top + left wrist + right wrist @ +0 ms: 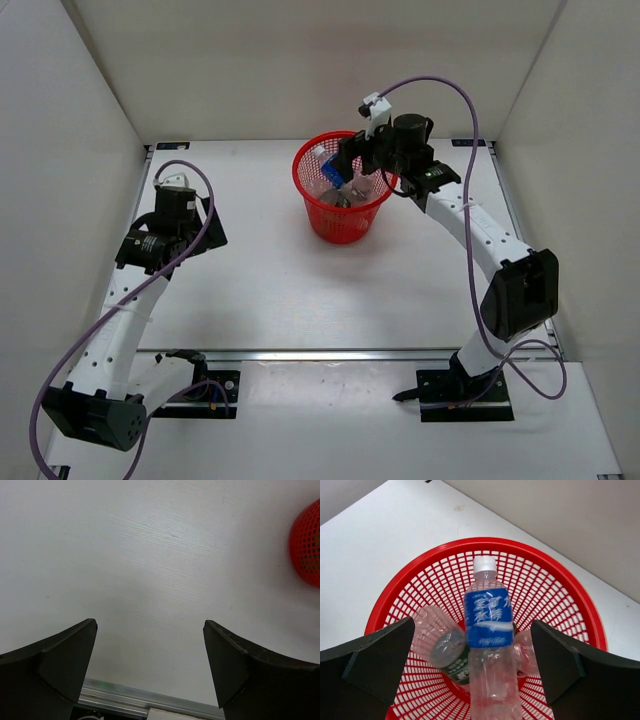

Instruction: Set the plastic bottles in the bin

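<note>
Presently, entry for this instant. My right gripper [472, 630] hung over the bin [485, 542], jaws spread wide, both fingers [375, 665] dark at the lower corners of the wrist view. Nothing was gripped.

Bottles – all that I could see were inside the bin:
- blue-label bottle [488, 620]: centre of the wrist view, white cap pointing to the top of the frame, clear base toward the lens. It showed between my fingers, touched by neither. Whether it rested on the others I could not tell.
- dark-green-label bottle [451, 655]: on its side, left of centre, partly under the blue one.
- third clear bottle [526, 652]: right of centre, mostly hidden; label not readable.

Top view: bin in the upper middle of the frame, right gripper [350, 160] above its rim, a patch of blue visible inside.

My left gripper [150, 625] – jaws likewise apart, holding nothing – was over bare white table [150, 555]. The red mesh wall showed at the right edge of that frame, well apart from the fingers. A metal rail [130, 697] ran along the bottom.
</note>
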### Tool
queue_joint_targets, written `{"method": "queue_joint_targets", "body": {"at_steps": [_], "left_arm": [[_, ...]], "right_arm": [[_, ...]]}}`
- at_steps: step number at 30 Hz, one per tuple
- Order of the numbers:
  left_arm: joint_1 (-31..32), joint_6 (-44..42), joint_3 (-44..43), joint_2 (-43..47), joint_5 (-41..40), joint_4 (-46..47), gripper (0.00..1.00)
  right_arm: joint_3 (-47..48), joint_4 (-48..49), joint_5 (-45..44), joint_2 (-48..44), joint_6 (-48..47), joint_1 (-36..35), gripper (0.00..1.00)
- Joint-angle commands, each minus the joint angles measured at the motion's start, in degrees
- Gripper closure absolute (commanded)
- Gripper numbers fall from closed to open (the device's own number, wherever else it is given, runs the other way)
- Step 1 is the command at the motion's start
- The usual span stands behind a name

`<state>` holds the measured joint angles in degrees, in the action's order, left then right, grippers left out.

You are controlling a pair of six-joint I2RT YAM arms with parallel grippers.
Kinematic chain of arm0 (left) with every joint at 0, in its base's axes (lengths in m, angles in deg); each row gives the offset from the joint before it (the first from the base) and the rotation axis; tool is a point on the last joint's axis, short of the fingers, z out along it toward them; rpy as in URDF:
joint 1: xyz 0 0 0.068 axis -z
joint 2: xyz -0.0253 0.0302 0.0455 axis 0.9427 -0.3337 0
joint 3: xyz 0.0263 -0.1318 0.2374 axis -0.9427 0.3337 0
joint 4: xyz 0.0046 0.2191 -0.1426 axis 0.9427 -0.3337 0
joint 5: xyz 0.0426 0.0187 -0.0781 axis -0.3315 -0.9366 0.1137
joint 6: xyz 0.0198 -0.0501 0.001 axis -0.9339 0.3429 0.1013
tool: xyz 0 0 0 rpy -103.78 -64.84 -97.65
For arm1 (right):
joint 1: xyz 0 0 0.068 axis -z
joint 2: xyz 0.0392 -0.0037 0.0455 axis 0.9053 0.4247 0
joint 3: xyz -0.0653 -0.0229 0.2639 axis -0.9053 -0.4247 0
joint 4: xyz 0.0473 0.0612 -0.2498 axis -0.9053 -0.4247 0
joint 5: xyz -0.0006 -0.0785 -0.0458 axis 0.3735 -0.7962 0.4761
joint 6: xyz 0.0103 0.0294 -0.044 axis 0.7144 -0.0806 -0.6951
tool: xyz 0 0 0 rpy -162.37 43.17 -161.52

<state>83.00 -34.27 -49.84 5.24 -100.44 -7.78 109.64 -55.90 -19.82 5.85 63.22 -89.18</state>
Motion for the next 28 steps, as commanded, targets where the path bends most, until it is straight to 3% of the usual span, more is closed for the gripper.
{"method": "queue_joint_targets", "body": {"at_steps": [1,3,4,5,6,8,12,16,19,22,28], "left_arm": [[-0.01,-0.65,-2.56,0.29,1.61,1.38,0.01],[-0.01,-0.74,-2.38,0.20,1.80,1.64,0.01],[-0.36,-1.17,-2.55,0.29,1.88,1.47,0.01],[0.07,-1.00,-2.38,0.29,1.88,1.65,0.01],[-0.01,-0.91,-2.12,0.64,1.88,1.30,0.01],[-0.10,-1.35,-1.59,1.08,2.15,1.29,0.01],[-0.10,-1.53,-0.80,1.70,1.79,0.33,0.01],[0.25,-1.35,0.26,1.35,1.97,0.07,0.01],[0.51,-1.27,0.78,1.26,1.97,-0.02,0.02],[0.43,-0.74,1.14,1.26,2.58,-0.46,0.01],[0.25,-0.39,0.79,2.40,2.06,-1.16,0.02]], "right_arm": [[2.82,2.41,-2.13,-5.46,0.74,-0.03,0.01],[2.73,0.57,-4.06,-7.83,1.44,0.14,0.01],[2.56,-1.54,-4.59,-8.62,1.44,0.06,0.15],[2.29,-2.69,-7.03,-10.11,2.84,0.06,0.23],[1.60,-6.35,-10.19,-12.04,4.50,0.23,0.01],[-0.94,-15.57,-12.85,-14.67,9.68,1.98,0.01],[-14.80,-27.55,-10.67,-25.82,18.39,13.37,0.01],[-23.27,-42.56,-10.99,-32.87,18.50,28.58,0.01],[-25.73,-47.34,-17.32,-36.39,17.18,33.53,0.01],[-26.36,-47.70,-18.84,-37.89,16.13,34.86,0.01],[-24.87,-47.26,-20.68,-36.93,17.00,31.01,0.01]]}}
